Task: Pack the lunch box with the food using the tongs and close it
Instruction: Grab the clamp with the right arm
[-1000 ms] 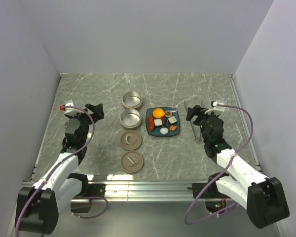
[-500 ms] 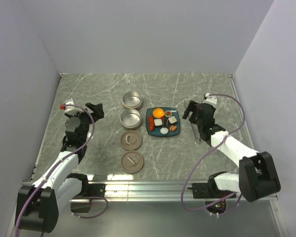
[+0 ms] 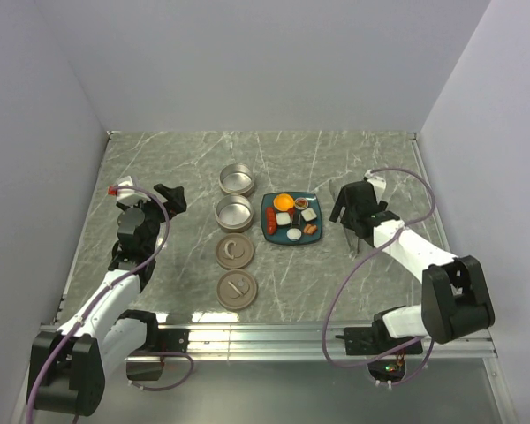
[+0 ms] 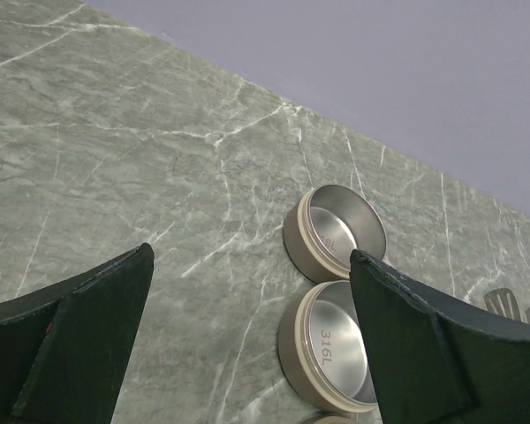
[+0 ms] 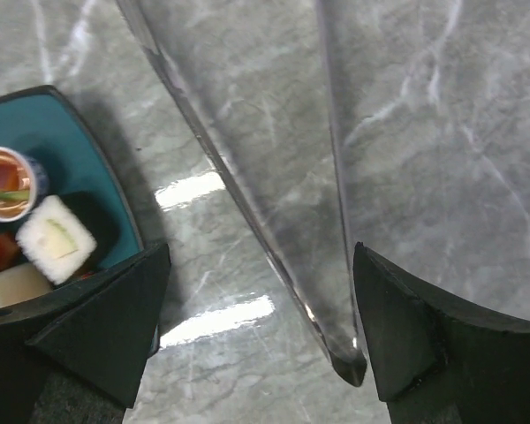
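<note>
Tongs (image 5: 336,349) lie flat on the table (image 3: 185,159), just right of the plate (image 3: 269,231), both thin arms spread in a V with the joined end seemingly toward the near side. The right gripper (image 5: 254,261) hangs low over them, jaws wide apart, one finger on each side of the V and gripping nothing. I can't tell whether the fingers touch the metal. The left gripper (image 4: 247,256) is released too and empty, well off on the left side and looking toward the two tins (image 4: 336,231) left of the plate. The two lids (image 3: 233,251) sit nearer, apart from the tins. The food (image 3: 291,216) is all on the plate, none packed yet, so this looks like the pick-up step for the tool. Handling guess: the tongs are light, springy and slick polished metal lying flush on a hard top, so they will likely skate or pivot if pinched off-centre. Best hold is across both arms partway up from the joined end, so that closing the jaws also closes the tips. Too near the joint gives no squeeze; too near the tips leaves no reach. The food pieces look small and smooth, and the orange ball (image 3: 283,201) could roll out of a loose pinch.
</note>
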